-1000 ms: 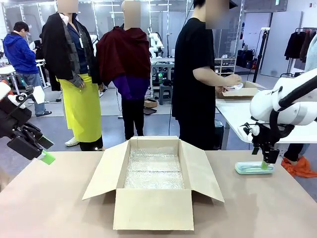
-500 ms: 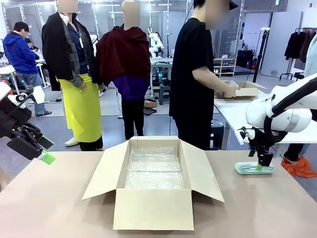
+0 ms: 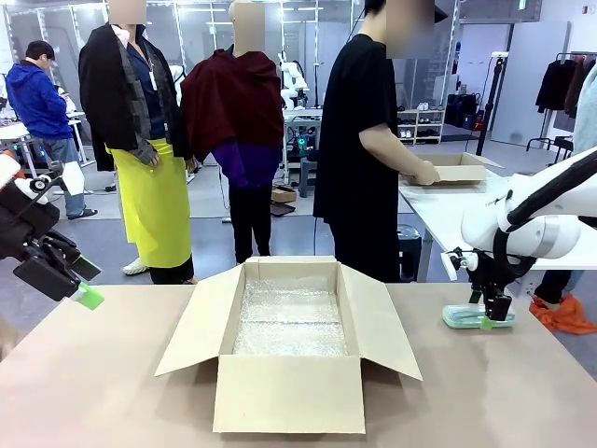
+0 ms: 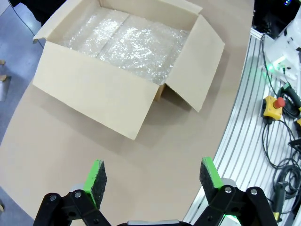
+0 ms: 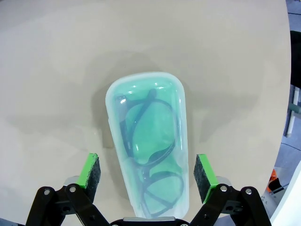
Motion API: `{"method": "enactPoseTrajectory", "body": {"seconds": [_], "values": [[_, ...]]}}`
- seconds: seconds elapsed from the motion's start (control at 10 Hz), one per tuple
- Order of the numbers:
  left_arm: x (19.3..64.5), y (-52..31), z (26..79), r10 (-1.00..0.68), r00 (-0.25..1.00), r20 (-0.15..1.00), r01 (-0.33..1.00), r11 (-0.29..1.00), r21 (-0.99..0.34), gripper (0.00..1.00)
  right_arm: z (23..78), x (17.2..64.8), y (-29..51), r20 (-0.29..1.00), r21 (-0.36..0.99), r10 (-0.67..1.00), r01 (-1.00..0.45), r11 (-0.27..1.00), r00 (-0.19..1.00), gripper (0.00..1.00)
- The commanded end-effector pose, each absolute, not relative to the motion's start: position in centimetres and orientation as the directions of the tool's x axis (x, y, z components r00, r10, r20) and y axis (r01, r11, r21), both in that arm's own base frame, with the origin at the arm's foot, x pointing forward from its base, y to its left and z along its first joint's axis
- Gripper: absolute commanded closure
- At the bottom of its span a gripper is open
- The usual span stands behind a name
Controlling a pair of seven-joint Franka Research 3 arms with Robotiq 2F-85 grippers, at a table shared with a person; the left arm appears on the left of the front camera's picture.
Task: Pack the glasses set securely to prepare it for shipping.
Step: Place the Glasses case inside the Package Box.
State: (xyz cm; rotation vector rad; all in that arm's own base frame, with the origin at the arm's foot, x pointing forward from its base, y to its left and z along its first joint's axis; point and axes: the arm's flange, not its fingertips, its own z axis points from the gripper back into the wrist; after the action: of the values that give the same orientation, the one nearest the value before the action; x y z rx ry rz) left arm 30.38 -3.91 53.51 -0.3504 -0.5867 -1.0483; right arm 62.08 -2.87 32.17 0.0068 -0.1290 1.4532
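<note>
Table (image 3: pixel 93 392): is carrying the whole job.

Cardboard box (image 3: pixel 289 397): is sitting at table centre with all four flaps standing open. Nothing is lying inside apart from its lining. Not sealed.

Bubble wrap (image 3: pixel 289 322): is covering the box floor, so I am judging the cushioning step as done.

Right gripper (image 3: pixel 494 313): is reaching down at about 3 o'clock from the box, near the table's right edge. In the right wrist view the right gripper (image 5: pixel 148 172) is spreading its jaws wide, straddling the case across its short width. The green pads (image 5: pixel 89 174) are showing a gap on both sides of the shell, so nothing is gripped yet.

Left gripper (image 3: pixel 79 285): is hanging off at 9 o'clock from the box, above the table's left edge. In its own view the left gripper (image 4: pixel 153 172) is also gaping wide and empty, with the box lying toward 12 o'clock.

Mint-green glasses case (image 3: pixel 466 317): is lying flat on the table, well apart from the box. From above, the mint-green glasses case (image 5: pixel 148 141) is pointing its long axis from 12 to 6 o'clock between the fingers.

Dark-framed glasses (image 5: pixel 153 155): are showing through the clear shell, so the case is loaded.

Progress, my reading: an early stage. Closing on the case, lifting, carrying it toward 9 o'clock into the box, and closing the flaps are all remaining.
</note>
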Motion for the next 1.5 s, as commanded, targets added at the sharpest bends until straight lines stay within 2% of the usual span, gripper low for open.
{"method": "enactPoseTrajectory", "body": {"seconds": [0.0,0.1,0.2,0.3,0.4,0.7,1.1,1.3,1.4], "values": [[30.2,-3.9,53.7,-0.701,0.361,0.615,0.892,0.452,-0.009,0.00,31.9,63.1,-2.6,0.065,-0.085,0.988,-0.986,0.143,0.138,0.00],[30.2,-3.9,53.7,-0.701,0.361,0.615,0.892,0.452,-0.009,0.00,31.6,63.2,-2.6,0.065,-0.082,0.988,-0.986,0.145,0.140,0.00],[30.2,-3.9,53.7,-0.701,0.361,0.615,0.892,0.452,-0.009,0.00,31.5,63.2,-2.6,0.068,-0.077,0.988,-0.986,0.145,0.140,0.04],[30.2,-3.9,53.7,-0.701,0.361,0.615,0.892,0.452,-0.009,0.00,31.3,63.3,-2.7,0.064,-0.074,0.988,-0.986,0.146,0.142,0.17],[30.2,-3.9,53.7,-0.701,0.361,0.615,0.892,0.452,-0.009,0.00,31.3,63.4,-2.8,0.067,-0.076,0.987,-0.986,0.150,0.145,0.24],[30.2,-3.9,53.7,-0.701,0.361,0.615,0.892,0.452,-0.009,0.00,31.7,63.3,-2.9,0.069,-0.075,0.987,-0.986,0.151,0.146,0.55],[30.2,-3.9,53.7,-0.701,0.361,0.615,0.892,0.452,-0.009,0.00,35.0,62.7,-2.3,0.067,-0.042,0.986,-0.986,0.158,0.155,0.55],[30.2,-3.9,53.7,-0.701,0.361,0.615,0.892,0.452,-0.009,0.00,41.4,61.1,-0.2,0.078,0.003,0.984,-0.987,0.161,0.161,0.55],[30.2,-3.9,53.7,-0.701,0.361,0.615,0.892,0.452,-0.009,0.00,43.3,60.4,0.8,0.015,-0.004,0.989,-0.989,0.150,0.150,0.55]]}}
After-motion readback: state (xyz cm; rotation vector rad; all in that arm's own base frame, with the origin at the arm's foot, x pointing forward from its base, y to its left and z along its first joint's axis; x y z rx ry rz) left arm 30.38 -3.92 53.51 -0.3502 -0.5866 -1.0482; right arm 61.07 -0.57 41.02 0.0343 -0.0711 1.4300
